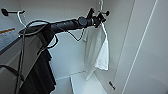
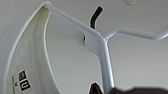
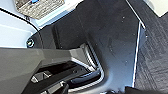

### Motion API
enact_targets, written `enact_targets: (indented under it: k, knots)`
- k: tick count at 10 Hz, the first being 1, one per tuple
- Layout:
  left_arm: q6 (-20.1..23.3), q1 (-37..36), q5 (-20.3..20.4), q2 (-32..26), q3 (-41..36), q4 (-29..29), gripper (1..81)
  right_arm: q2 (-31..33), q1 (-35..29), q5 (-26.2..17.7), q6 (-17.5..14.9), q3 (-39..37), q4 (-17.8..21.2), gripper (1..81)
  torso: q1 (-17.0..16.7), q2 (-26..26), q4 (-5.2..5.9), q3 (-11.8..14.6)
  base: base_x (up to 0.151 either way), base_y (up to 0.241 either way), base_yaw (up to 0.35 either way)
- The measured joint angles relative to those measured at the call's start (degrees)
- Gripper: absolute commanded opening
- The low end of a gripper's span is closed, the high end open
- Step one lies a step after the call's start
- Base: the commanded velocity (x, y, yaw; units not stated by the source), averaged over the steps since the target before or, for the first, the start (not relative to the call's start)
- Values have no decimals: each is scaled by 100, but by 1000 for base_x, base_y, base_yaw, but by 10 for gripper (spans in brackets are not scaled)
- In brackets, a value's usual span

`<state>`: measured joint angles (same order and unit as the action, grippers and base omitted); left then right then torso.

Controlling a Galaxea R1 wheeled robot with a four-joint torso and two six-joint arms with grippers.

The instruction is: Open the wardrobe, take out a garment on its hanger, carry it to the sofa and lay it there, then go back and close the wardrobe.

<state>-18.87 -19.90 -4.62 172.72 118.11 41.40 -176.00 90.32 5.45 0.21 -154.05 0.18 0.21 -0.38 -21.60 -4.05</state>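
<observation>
The wardrobe (image 1: pixel 67 55) stands open, showing its white inside. The garment (image 1: pixel 96 50), a white shirt, hangs in the right back corner on the thin white hanger (image 1: pixel 104 30), whose hook reaches up past a black hook (image 1: pixel 107 12). My left arm stretches in from the left and my left gripper (image 1: pixel 100 18) is at the hanger's neck, just above the shirt. In the left wrist view the hanger (image 2: pixel 100 42) is very close, its stem running toward the gripper, with the garment's collar and label (image 2: pixel 25 75) beside it and the black hook (image 2: pixel 96 15) behind.
A black shirt (image 1: pixel 42 72) hangs at the left on another white hanger (image 1: pixel 20 18) from a black hook (image 1: pixel 5 11). The wardrobe's open door (image 1: pixel 150 62) is at the right, and its white bottom board (image 1: pixel 85 85) lies below. The right wrist view looks down on dark carpet (image 3: pixel 152 57).
</observation>
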Motion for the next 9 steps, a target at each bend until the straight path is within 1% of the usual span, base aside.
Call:
enact_targets:
  k: [2, 3, 4, 5, 8, 9]
  knots:
    - [-30, 13, -102, -30, 7, -116, 10, -2, -22, 13, 0, 0, 0, 811, 0, 0, 387, 0, 0, 0, 0]
    - [-28, 28, -105, -52, 10, -140, 10, 2, -41, 15, 0, 0, 2, 811, 0, 0, 544, 0, 0, 0, 0]
    - [-28, 30, -105, -69, 11, -157, 10, 2, -49, 17, 0, 0, 0, 811, 2, 0, 625, 0, 0, 0, 0]
    - [-28, 30, -100, -105, 13, -171, 10, 13, -49, 20, 0, 2, 2, 811, 2, 0, 636, 0, 0, 0, 0]
    - [-28, 30, -339, -67, -1, -325, 10, 48, -33, 83, 0, 2, 2, 811, 2, 0, 629, -2, 0, 0, 0]
    - [-28, 30, -356, -67, -1, -354, 10, 44, -33, 100, 0, 2, 2, 811, 2, 0, 642, -2, 0, 0, 0]
